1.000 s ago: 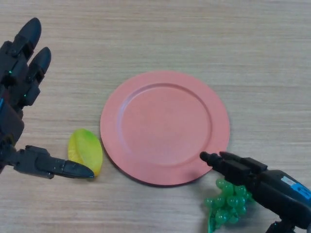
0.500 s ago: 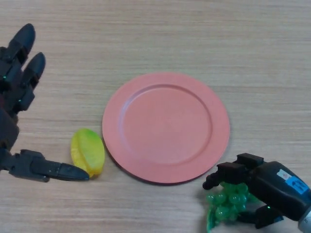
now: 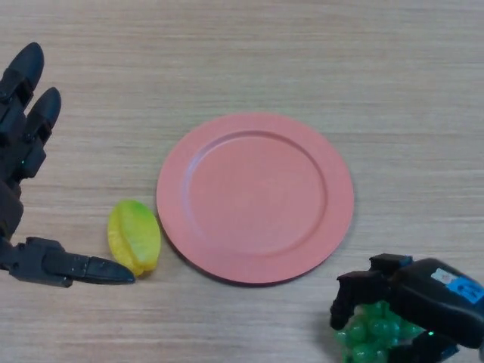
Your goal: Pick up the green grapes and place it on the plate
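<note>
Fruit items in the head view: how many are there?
2. The green grapes lie at the bottom right, below the plate, with the right robot hand curled around them. A yellow-green fruit lies beside the plate's left edge.

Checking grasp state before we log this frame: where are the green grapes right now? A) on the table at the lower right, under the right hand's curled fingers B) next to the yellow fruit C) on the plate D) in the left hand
A: the green grapes sit on the table off the plate, with the right hand curled over them.
</note>
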